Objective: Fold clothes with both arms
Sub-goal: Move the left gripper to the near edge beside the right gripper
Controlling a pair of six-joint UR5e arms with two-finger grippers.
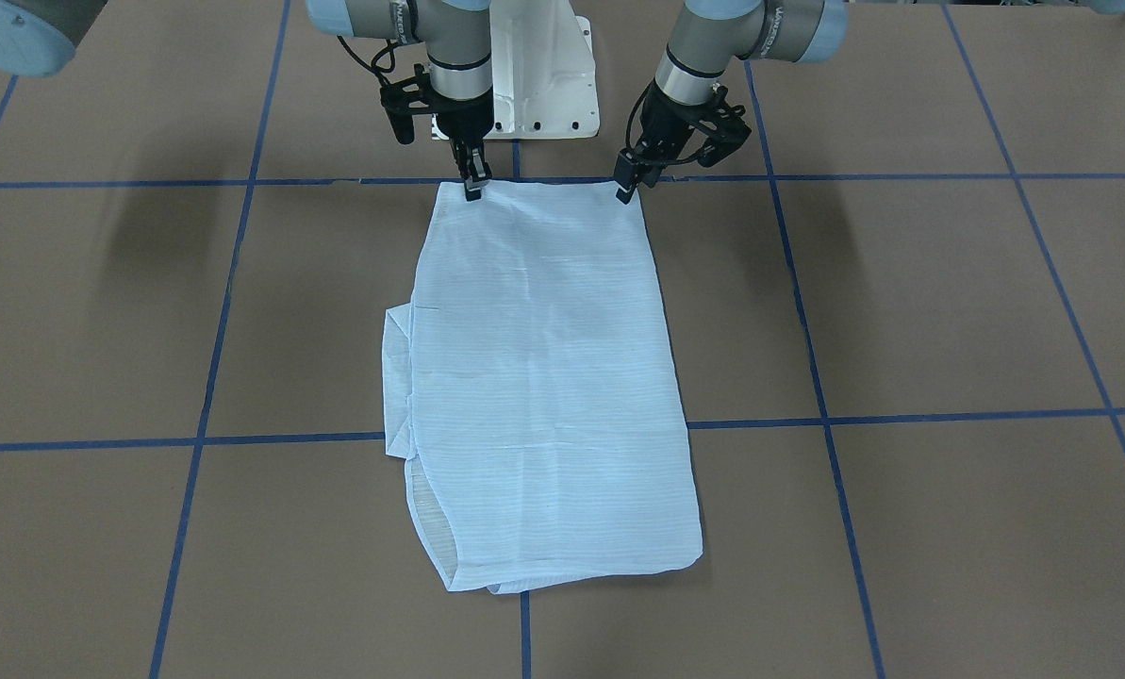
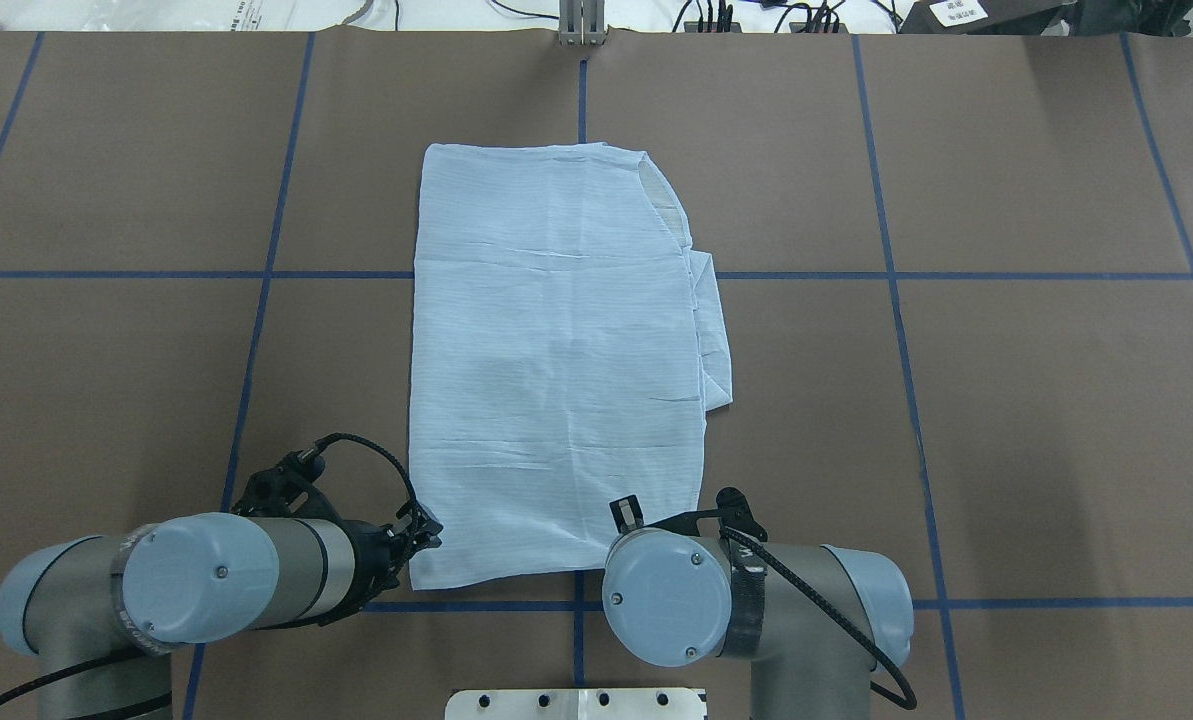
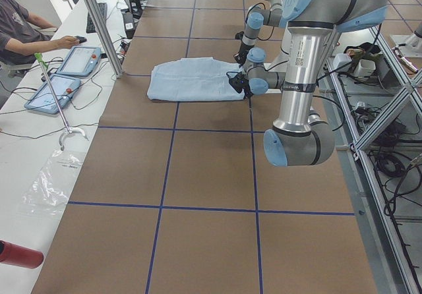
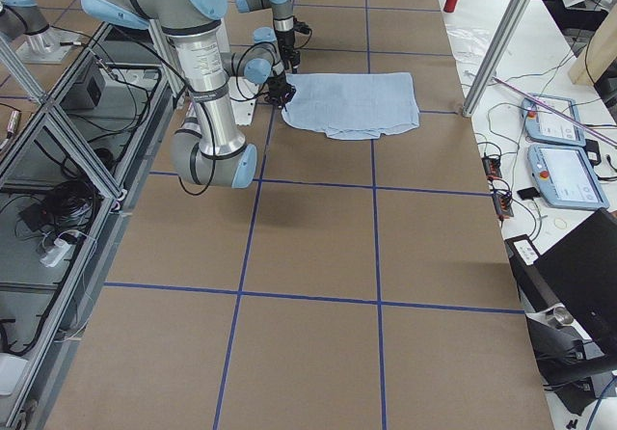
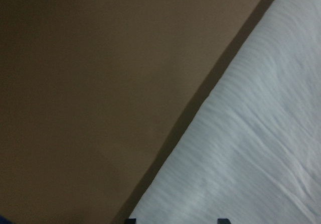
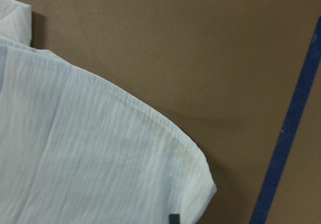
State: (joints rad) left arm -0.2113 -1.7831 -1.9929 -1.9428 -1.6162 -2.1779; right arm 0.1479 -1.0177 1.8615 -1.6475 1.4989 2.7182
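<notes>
One shirt; left end effector released; right end effector grasping its corner.

blue tape lines grid the brown table, and a person sits near two tablets.

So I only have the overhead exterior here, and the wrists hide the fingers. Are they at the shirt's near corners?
Observer: Yes. In the front-facing view the right gripper sits at one near corner of the shirt, the left gripper at the other.
Operator: Is the left one gripping?
Observer: Its wrist camera shows two fingers set apart with cloth between them, so open.
Operator: And the right?
Observer: From the front its fingers look pressed together on the corner hem; its wrist camera shows one dark tip over the cloth.
</notes>
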